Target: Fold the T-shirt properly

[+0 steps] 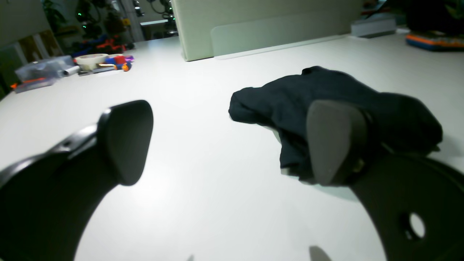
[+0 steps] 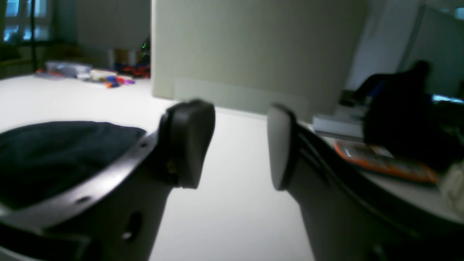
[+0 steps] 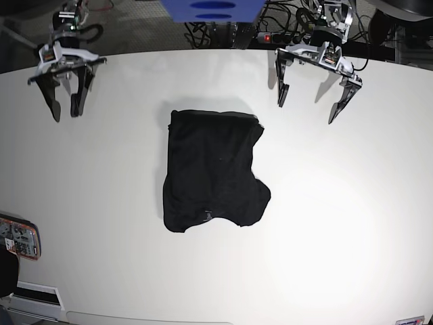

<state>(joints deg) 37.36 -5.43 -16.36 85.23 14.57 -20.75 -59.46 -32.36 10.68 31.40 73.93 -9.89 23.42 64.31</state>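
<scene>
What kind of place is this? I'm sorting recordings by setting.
Probably a robotics lab or workshop: two arms mounted at the edge of a big white table, a roll of tape and small tools at its far end, and a power strip with cables behind.

The shirt (image 3: 213, 169), between my two pincers, is soft black cloth, matt and lightly creased. The table (image 3: 338, 223) under it is smooth white, with a faint sheen. My left pincer (image 3: 312, 98) has dark, matt fingers (image 1: 335, 141) with smooth grey pads. My right pincer (image 3: 65, 101) looks like black plastic, slightly glossy along its edges.
</scene>
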